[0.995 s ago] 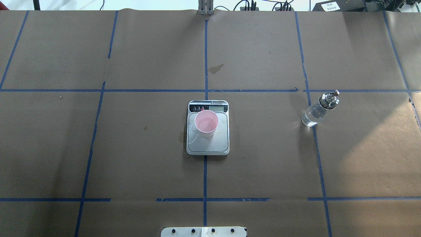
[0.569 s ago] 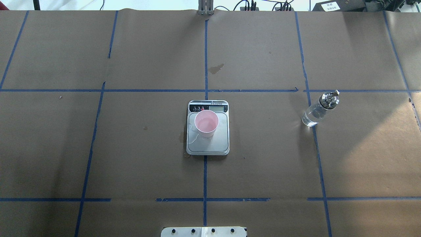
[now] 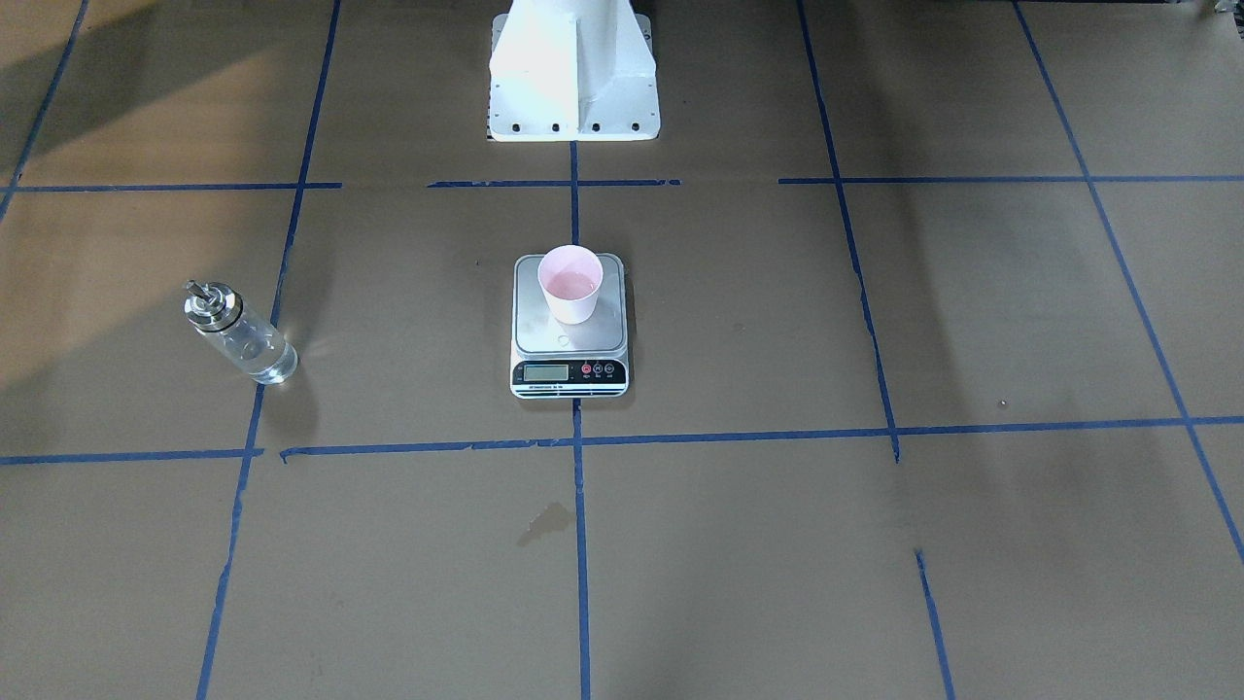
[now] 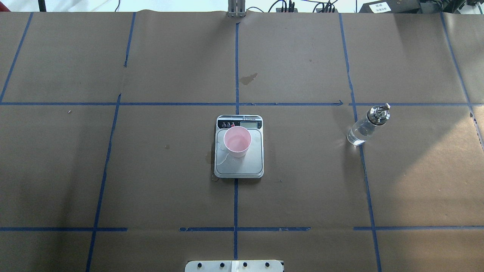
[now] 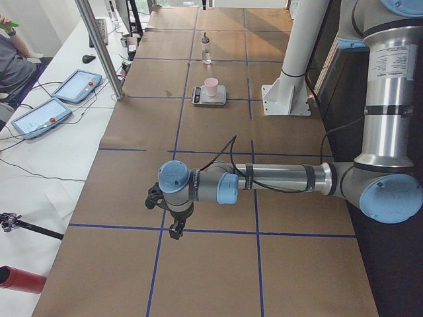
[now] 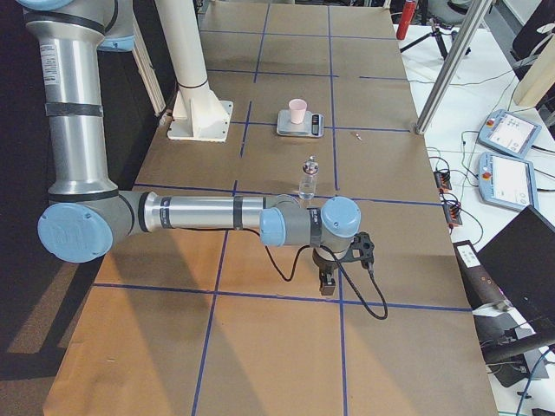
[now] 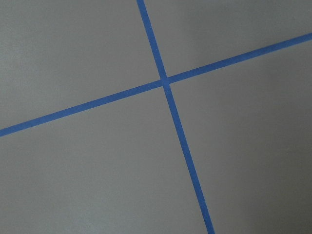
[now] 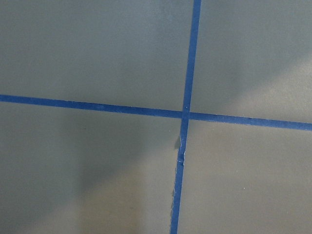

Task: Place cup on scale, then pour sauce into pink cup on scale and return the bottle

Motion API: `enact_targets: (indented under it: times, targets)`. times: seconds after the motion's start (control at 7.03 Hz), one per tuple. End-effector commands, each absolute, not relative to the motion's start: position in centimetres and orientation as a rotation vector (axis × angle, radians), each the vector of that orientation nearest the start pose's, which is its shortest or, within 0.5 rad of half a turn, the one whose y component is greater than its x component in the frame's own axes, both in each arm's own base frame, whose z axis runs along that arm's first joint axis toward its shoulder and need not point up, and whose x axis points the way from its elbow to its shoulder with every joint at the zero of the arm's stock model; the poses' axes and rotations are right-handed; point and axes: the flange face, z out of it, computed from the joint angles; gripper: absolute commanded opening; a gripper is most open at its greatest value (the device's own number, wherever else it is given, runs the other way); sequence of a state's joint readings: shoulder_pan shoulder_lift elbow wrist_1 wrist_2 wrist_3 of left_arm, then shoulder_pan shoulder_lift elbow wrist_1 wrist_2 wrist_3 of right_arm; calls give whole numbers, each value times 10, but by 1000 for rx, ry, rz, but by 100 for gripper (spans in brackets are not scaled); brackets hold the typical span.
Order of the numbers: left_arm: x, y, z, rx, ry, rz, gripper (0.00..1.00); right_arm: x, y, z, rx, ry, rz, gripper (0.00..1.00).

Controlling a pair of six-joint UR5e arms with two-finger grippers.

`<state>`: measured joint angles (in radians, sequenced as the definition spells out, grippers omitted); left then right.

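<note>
Scale [image 4: 249, 166], bottle [image 4: 362, 130] on blue tape lines [image 4: 236, 56]

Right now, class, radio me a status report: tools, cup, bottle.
Left tool, right tool: parked far off, open or shut unclear. Small pale pink cup upright on silver-grey kitchen scale. Clear glass bottle, silver spout, stands apart, unheld.
</note>
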<state>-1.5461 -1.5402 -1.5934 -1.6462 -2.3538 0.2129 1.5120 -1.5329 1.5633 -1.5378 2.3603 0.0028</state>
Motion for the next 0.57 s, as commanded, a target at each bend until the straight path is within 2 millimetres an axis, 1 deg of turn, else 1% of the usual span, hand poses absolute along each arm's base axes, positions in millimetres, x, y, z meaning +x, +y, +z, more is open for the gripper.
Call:
enact_targets:
  times: [0.0, 0.28, 0.43]
  targets:
    - [-53, -488, 648, 167, 774, 204, 100, 35, -516, 640, 40, -767, -76, 100]
    - [-53, -488, 643, 196, 775, 183, 100, 37, -515, 639, 42, -767, -71, 100]
    - [-53, -489, 644, 191, 775, 178, 100, 37, -515, 639, 42, -767, -71, 100]
